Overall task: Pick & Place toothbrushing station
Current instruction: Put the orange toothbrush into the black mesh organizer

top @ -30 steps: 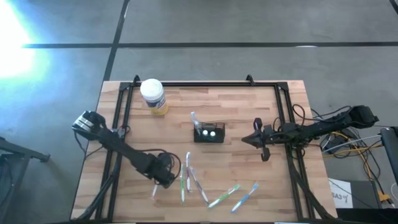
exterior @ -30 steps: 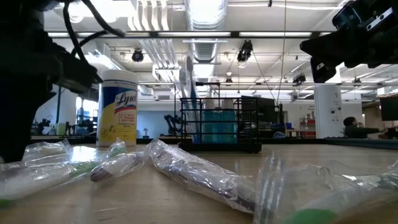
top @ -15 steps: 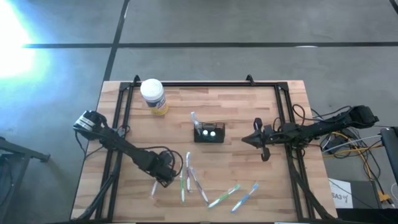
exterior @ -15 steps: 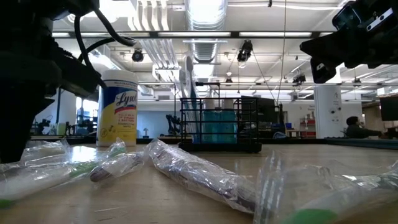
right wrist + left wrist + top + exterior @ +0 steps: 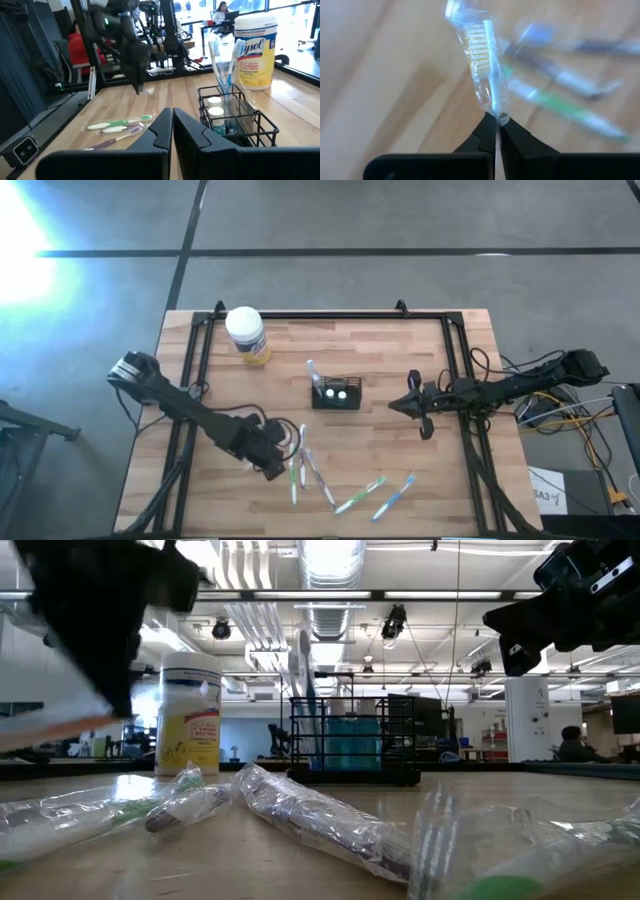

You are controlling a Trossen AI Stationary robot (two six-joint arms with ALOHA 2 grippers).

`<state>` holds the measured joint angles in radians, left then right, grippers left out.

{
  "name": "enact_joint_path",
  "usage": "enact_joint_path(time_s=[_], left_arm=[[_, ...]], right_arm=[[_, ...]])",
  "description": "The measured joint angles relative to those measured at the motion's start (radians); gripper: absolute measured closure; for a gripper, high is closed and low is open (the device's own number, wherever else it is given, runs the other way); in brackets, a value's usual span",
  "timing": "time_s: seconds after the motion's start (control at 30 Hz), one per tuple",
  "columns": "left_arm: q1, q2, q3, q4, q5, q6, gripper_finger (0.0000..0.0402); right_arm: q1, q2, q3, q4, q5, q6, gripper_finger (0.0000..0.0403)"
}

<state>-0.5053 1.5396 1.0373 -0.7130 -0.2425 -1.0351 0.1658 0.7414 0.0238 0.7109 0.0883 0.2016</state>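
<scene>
The black wire toothbrushing station (image 5: 336, 394) stands mid-table with toothbrushes upright in it (image 5: 222, 55). My left gripper (image 5: 272, 464) is at the near left, shut on a clear-wrapped toothbrush (image 5: 482, 55) with a pale handle. Several more wrapped toothbrushes (image 5: 312, 472) lie flat on the wood just to its right. My right gripper (image 5: 393, 406) hangs shut to the right of the station and holds nothing. My left gripper pinches the wrapped toothbrush between its two fingertips, on the stem just below the bristle head (image 5: 495, 109), wrapper and all. The head points away beyond the fingertips. The fingers hide the handle behind them. The brush is lifted clear of the table.
A white-lidded jar with a yellow label (image 5: 246, 335) stands at the far left. More wrapped toothbrushes (image 5: 378, 494) lie near the front edge. A black rail frame (image 5: 190, 380) runs along the table's sides. People sit in the room beyond (image 5: 80, 50).
My left gripper has shut on the wrapped toothbrush that lay at the near left and has risen with it. The brush is now lifted clear of the wood. The gripper has also shifted a little toward the table's right.
</scene>
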Motion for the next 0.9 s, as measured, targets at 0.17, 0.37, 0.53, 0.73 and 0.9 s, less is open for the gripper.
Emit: enact_joint_path(time_s=[0.17,0.37,0.53,0.73,0.9], left_arm=[[-0.013,-0.061,0.11,0.024,-0.182,0.21,0.0398],[-0.065,-0.13,0.162,0.2,-0.477,0.604,0.0401],[-0.062,-0.209,0.076,0.427,-0.516,0.878,0.0401],[-0.004,-0.336,-0.141,0.82,-0.337,1.145,0.0401],[0.065,-0.392,-0.374,1.228,-0.227,1.183,0.0401]], right_arm=[[0.0,0.0,0.0,0.0,0.0,-0.003,0.039],[0.0,0.0,0.0,0.003,-0.011,-0.007,0.039],[0.0,0.0,0.0,0.03,-0.011,-0.012,0.039],[0.0,0.003,0.0,0.135,-0.01,-0.015,0.039],[0.004,0.034,0.04,0.177,-0.01,0.002,0.039]])
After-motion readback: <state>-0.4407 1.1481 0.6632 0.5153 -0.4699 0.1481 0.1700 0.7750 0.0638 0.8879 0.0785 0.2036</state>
